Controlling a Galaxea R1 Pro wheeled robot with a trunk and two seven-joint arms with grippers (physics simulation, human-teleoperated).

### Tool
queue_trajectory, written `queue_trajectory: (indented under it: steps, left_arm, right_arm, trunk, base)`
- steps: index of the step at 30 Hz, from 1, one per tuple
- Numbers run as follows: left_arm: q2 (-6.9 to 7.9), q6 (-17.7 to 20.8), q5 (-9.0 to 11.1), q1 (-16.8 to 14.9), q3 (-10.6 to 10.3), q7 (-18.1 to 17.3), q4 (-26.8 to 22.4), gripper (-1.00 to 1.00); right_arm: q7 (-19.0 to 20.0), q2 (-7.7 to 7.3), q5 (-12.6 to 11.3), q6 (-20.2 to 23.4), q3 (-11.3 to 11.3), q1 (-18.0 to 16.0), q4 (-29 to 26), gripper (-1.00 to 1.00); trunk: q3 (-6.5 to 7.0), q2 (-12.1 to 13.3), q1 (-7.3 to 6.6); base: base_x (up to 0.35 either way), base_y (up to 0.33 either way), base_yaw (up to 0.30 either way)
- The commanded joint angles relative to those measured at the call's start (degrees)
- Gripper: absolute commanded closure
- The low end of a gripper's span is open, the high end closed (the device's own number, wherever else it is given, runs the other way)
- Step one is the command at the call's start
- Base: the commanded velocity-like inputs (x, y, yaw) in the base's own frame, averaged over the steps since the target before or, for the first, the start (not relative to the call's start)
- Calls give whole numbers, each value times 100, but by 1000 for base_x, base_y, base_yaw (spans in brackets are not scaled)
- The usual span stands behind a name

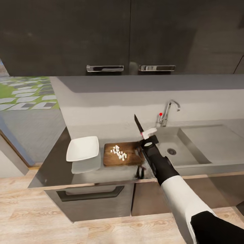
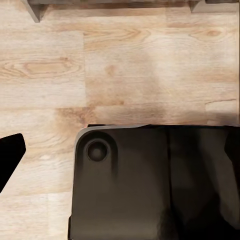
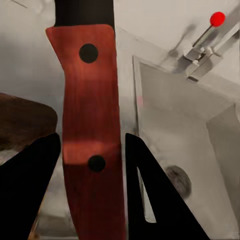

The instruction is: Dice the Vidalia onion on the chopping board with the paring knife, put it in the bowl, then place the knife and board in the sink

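— Where's the knife (image 1: 138,124) just now?

— Up in the air, pinched in the right end effector (image 1: 148,134). The dark blade points up and away toward the back wall, between the board (image 1: 122,154) and the sink (image 1: 189,145). From the right wrist you see its reddish-brown handle (image 3: 92,130) with two dark rivets, a black finger (image 3: 30,190) pressed against each side.

— And the onion?

— Already diced. A little heap of white cubes (image 1: 118,152) sits near the middle of the board. The board lies flat on the counter (image 1: 84,174), just left of the basin.

— The bowl?

— White bowl (image 1: 82,148), on the counter just beside the board's left end, not touching it as far as I can see. I can't make out any cubes inside it.

— The sink itself?

— Steel basin with a dark round drain (image 1: 171,151), drainboard off to the right, chrome tap (image 1: 169,112) with a red knob (image 1: 160,114) at the back edge.

— What about the left end effector?

— Spread open. The left wrist looks down at wood floor (image 2: 120,65) and a dark glossy part of the robot (image 2: 155,185); a black tip (image 2: 10,155) shows at each side edge, far apart.
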Motion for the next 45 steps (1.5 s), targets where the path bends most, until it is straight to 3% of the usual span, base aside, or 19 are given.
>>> queue_trajectory:
  steps: [1, 4, 7, 13, 19, 25, 32, 34, 37, 39, 45]
  left_arm:
    - [-1, -10, 42, 1, -48, 23, -11, -100]
    - [-8, -10, 37, 1, -48, 23, -11, -100]
    - [-9, -10, 35, 1, -48, 23, -11, -100]
    - [-10, -17, 28, 1, -48, 23, -11, -100]
    - [-10, -18, 26, 1, -48, 23, -11, -100]
    - [-10, -18, 26, 1, -48, 29, -11, -100]
    - [-10, -27, 21, 1, -52, 32, -11, -100]
    - [-10, -27, 20, 1, -50, 32, -13, -100]
    - [-6, -29, 23, 1, -50, 32, -12, -100]
    - [-3, -33, 25, 1, -49, 32, -12, -100]
    - [0, -36, 25, 1, -48, 32, -18, -100]
  right_arm:
    - [124, -79, -10, 37, -164, -5, -12, 100]
    - [597, -304, -17, 41, -407, -5, -20, 100]
    - [894, -382, -10, 47, -471, -5, -22, 100]
    - [1000, -438, -6, 51, -499, -5, -16, 100]
    - [1011, -649, -15, 52, -504, -5, 24, 100]
    - [1025, -678, -16, 44, -871, -5, 71, 100]
    - [1011, -681, -22, 54, -1045, -5, 428, 100]
    - [1008, -678, -24, 57, -1213, -5, 549, 100]
    - [1006, -668, -31, 59, -1644, -5, 888, 100]
    - [1011, -658, -37, 59, -1784, -5, 968, 100]
    - [1015, -649, -42, 66, -1903, -5, 1021, 100]
  trunk:
    - [-10, -11, 6]
    - [-10, -11, 6]
    - [-10, -11, 6]
    - [-10, -11, 6]
    - [-10, -11, 6]
    - [-10, -11, 6]
    - [-10, -11, 6]
    - [-10, -11, 6]
    - [-14, -11, 6]
    - [-22, -11, 6]
    - [-70, -11, 6]
  base:
    - [243, -26, 0]
    - [232, -80, 0]
    - [208, -153, 0]
    - [119, -181, 0]
    - [17, -188, 0]
    - [1, -189, 0]
    - [0, -174, 0]
    - [0, -63, 0]
    - [0, -17, 0]
    - [0, -5, 0]
    - [0, -1, 0]
